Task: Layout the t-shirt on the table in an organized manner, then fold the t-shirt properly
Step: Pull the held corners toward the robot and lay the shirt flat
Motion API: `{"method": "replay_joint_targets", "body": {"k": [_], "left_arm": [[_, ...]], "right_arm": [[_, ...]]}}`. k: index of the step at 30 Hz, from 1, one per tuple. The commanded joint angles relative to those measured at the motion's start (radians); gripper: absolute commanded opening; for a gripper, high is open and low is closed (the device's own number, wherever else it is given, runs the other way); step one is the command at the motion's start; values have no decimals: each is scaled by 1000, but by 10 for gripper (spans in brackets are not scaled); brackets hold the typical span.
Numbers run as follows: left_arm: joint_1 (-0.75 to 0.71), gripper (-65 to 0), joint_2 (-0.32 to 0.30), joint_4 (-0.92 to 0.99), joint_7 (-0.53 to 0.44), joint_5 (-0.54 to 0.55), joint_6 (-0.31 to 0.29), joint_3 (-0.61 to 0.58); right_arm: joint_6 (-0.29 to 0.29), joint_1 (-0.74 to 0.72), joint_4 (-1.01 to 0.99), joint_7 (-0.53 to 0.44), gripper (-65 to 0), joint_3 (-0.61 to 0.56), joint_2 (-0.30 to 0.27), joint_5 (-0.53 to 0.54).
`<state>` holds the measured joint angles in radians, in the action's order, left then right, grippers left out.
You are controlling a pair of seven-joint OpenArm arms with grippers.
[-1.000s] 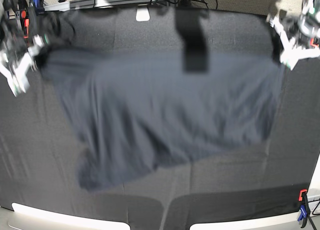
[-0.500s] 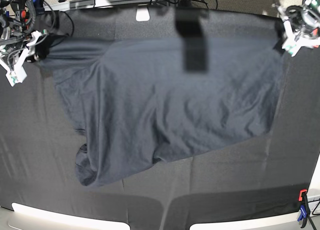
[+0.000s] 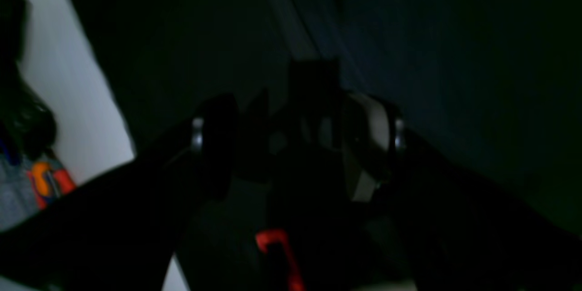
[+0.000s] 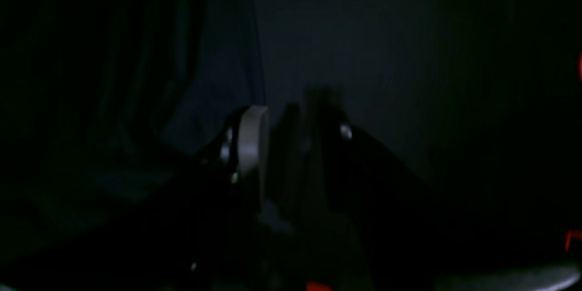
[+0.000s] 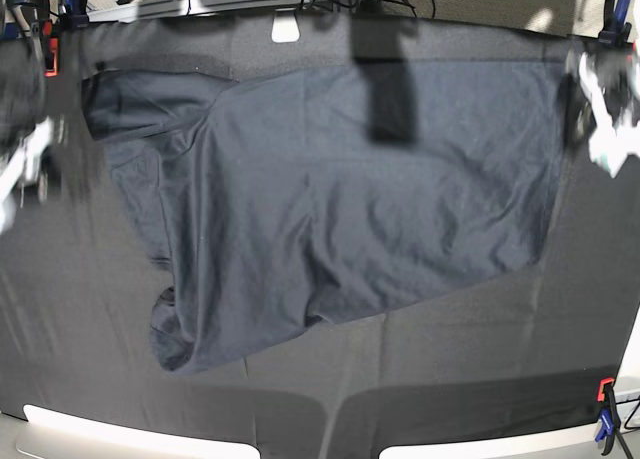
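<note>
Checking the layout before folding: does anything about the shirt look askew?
Yes. The t-shirt lies skewed on the table: its near-left corner is bunched into a rumpled lobe, and its near edge runs diagonally.

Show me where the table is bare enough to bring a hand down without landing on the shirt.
Bare table runs along the near edge, widest at the near corner by the orange clamp, below the t-shirt hem. A narrower strip lies down the side by the blurred right gripper. The middle and far half are covered by shirt; the left gripper sits right beside its edge.
</note>
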<state>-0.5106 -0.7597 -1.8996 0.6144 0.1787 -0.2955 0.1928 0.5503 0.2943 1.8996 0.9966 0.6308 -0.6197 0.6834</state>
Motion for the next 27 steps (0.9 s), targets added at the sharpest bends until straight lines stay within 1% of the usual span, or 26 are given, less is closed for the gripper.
{"method": "replay_joint_targets", "body": {"k": [1, 2, 4, 6, 7, 10, 12, 15, 18, 21, 23, 25, 27], "left_arm": [[30, -309, -19, -10, -18, -1, 14, 11], [56, -309, -19, -9, -30, 0, 14, 11], [118, -309, -16, 1, -60, 39, 14, 10], [194, -309, 4, 27, -68, 96, 13, 10], [234, -309, 20, 51, -72, 121, 3, 10], [357, -309, 83, 160, -103, 184, -66, 10], [439, -309, 131, 254, -114, 216, -115, 10], [558, -309, 192, 399, -114, 224, -171, 10], [666, -309, 225, 531, -114, 216, -237, 9], [750, -309, 240, 634, -92, 216, -290, 8], [801, -309, 251, 700, -40, 217, -308, 8], [847, -311, 262, 777, 15, 237, -312, 8], [889, -311, 267, 867, 63, 298, -312, 8]], "right_arm": [[-5, -34, -8, -35, -457, 10, -23, -6], [-5, -60, -29, -54, -456, 10, -23, -1], [-5, -119, -87, -79, -456, 10, -22, 18], [-5, -188, -160, -79, -457, 9, -22, 56], [-5, -224, -200, -79, -457, 8, -22, 70], [-4, -340, -322, -76, -457, -19, -23, 91], [-3, -415, -396, -67, -457, -70, -23, 90], [-2, -521, -498, -60, -457, -191, -23, 76], [-2, -619, -584, -26, -457, -328, -23, 76], [-1, -682, -629, 9, -457, -433, -20, 76], [-1, -702, -632, 19, -457, -477, -20, 76], [-1, -710, -632, 23, -457, -499, -20, 76], [-1, -713, -632, 22, -457, -502, -19, 76]]}}
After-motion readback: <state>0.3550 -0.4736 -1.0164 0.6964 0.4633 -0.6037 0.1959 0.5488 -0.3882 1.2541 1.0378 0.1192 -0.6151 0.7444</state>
